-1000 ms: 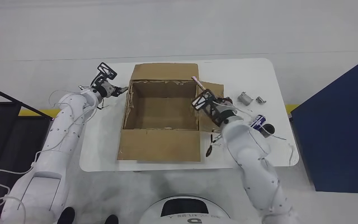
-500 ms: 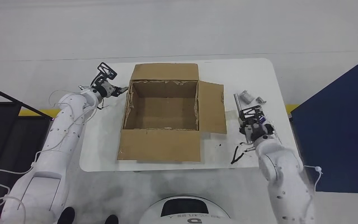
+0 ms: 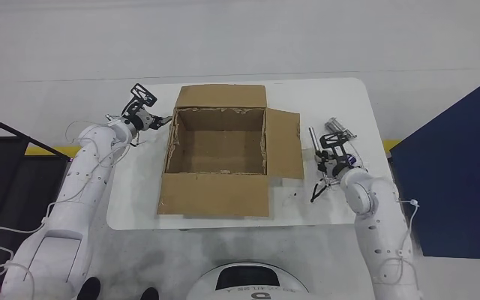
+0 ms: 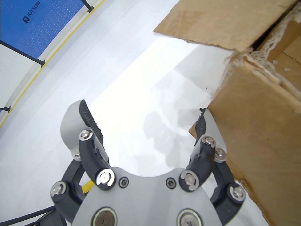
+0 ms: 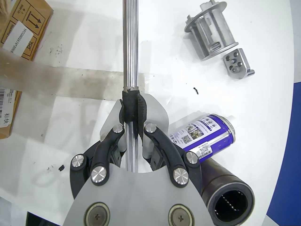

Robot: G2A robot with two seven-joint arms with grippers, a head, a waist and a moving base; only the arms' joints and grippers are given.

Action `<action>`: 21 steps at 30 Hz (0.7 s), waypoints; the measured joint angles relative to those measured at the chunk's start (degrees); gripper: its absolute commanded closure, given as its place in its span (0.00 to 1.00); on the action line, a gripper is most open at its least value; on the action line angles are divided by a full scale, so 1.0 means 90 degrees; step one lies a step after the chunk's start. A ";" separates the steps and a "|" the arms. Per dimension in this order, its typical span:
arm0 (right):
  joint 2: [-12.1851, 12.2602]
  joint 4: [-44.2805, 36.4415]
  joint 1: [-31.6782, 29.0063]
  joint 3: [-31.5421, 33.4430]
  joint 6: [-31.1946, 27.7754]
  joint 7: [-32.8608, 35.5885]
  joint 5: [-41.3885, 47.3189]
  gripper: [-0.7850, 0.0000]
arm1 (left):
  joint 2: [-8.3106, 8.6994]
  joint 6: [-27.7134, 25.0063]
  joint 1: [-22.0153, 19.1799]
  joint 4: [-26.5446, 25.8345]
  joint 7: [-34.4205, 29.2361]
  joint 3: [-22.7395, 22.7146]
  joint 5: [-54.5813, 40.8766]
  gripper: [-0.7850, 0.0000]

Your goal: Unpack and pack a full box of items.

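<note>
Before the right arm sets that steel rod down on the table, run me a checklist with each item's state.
1. Grip: right gripper shut on the shiny steel rod: ok.
2. Landing spot: bare white table beside the brown cardboard box flap: ok.
3. Clearance: grey flanged metal housing and small grey drilled block lie apart from the rod: ok.
4. Crowding: blue spray can and black hollow cylinder lie right beside the gripper, possibly in its way: not ok.
5. Rod's height above the table: cannot tell.
6. Other arm: left gripper open, empty, by the box's corner: ok.
</note>
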 measured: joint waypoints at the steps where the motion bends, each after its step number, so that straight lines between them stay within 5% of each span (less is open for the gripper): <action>1: 0.0001 0.0039 0.0031 -0.0026 0.0027 0.0028 0.0006 1.00 | 0.0000 0.0000 0.0000 0.0000 0.0000 0.0000 0.0000 0.00; 8: 0.0022 0.0332 0.0253 -0.0158 0.0065 0.0204 0.0086 1.00 | 0.0000 0.0000 0.0000 0.0000 0.0000 0.0000 0.0000 0.00; 21: 0.0069 0.0631 0.0453 -0.0319 0.0109 0.0442 0.0162 0.66 | 0.0000 0.0000 0.0000 0.0000 0.0000 0.0000 0.0000 0.00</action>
